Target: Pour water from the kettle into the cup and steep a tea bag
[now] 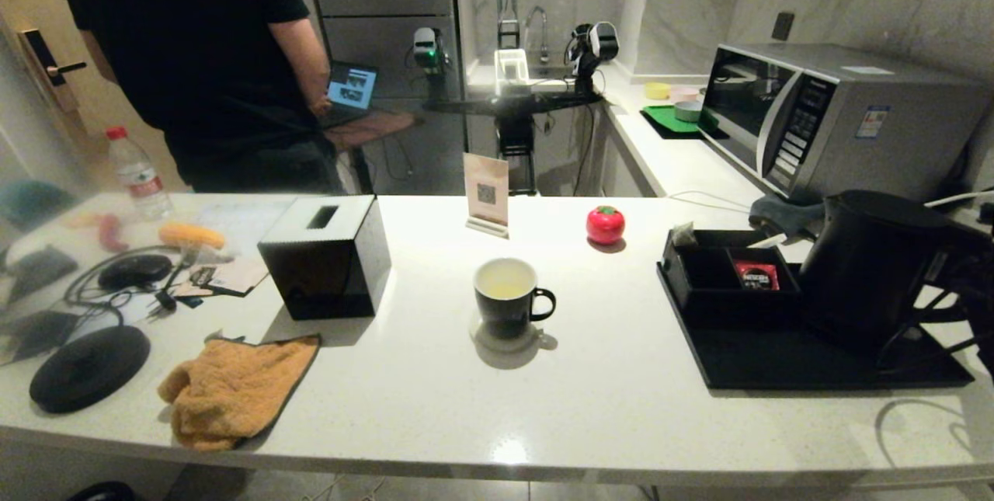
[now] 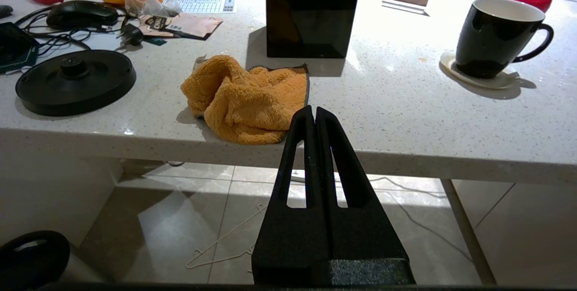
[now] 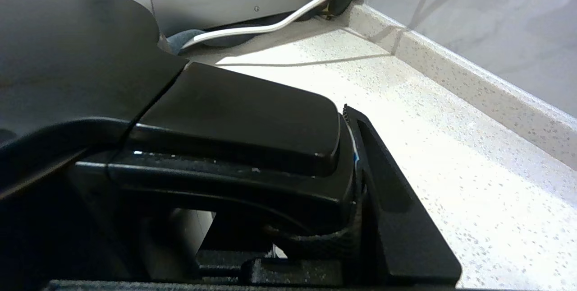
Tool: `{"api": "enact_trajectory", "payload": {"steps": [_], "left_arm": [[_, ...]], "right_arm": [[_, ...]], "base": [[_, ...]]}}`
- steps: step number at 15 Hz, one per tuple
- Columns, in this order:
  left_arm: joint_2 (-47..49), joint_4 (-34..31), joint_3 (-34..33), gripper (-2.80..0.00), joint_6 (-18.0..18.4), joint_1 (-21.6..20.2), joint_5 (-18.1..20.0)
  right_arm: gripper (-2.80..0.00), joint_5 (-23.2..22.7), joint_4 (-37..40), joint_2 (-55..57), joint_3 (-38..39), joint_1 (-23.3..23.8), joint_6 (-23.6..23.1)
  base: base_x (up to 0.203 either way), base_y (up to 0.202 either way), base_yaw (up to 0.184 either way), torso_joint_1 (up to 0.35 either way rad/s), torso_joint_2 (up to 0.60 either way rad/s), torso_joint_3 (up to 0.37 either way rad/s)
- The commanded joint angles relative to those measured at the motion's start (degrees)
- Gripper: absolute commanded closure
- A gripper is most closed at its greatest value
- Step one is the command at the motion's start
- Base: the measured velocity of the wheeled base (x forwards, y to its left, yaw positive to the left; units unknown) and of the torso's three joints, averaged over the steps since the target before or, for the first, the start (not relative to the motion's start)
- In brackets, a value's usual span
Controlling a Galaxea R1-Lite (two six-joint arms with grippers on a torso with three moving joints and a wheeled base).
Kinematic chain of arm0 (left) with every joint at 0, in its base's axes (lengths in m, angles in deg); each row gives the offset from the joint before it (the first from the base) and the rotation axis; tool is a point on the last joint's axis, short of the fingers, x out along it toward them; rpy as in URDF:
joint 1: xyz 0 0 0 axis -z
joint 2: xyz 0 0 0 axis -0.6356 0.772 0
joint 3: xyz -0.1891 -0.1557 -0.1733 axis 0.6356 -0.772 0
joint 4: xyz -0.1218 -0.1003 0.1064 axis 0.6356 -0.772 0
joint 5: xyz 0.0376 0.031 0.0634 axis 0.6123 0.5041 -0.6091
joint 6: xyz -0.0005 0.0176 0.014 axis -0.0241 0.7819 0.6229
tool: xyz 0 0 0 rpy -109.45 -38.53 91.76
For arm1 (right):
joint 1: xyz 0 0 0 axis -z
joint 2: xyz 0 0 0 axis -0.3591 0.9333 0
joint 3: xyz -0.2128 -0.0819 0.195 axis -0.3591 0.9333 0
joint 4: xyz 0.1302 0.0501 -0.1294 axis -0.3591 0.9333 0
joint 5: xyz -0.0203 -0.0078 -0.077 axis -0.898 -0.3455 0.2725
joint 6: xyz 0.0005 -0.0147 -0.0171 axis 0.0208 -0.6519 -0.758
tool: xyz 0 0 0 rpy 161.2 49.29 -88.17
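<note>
Clamping the kettle (image 3: pixel 180 115) handle, the right pincer (image 3: pixel 356 178) shows in its wrist view and the head view.

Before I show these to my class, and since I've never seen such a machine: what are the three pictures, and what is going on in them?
It is a two-armed robot at a white counter. One picture comes from a camera on its head; the other two come from cameras on its wrists, behind the fingers.

The left hand is shut and empty, parked below the counter edge. The right hand is closed on the handle of the kettle, which stands on a black tray.

On the counter are the cup holding pale liquid, an orange cloth, a black tissue box, a round kettle base and a red tomato-shaped thing. A person stands behind.
</note>
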Motion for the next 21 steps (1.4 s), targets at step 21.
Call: {"api": "enact_trajectory", "payload": {"steps": [21], "left_arm": [[0.05, 0.01, 0.06, 0.00, -0.04, -0.02, -0.02]], "right_arm": [[0.00, 0.14, -2.34, 1.62, 1.49, -0.03, -0.35]], "base": [[0.000, 0.000, 0.000, 0.000, 0.00, 0.000]]}}
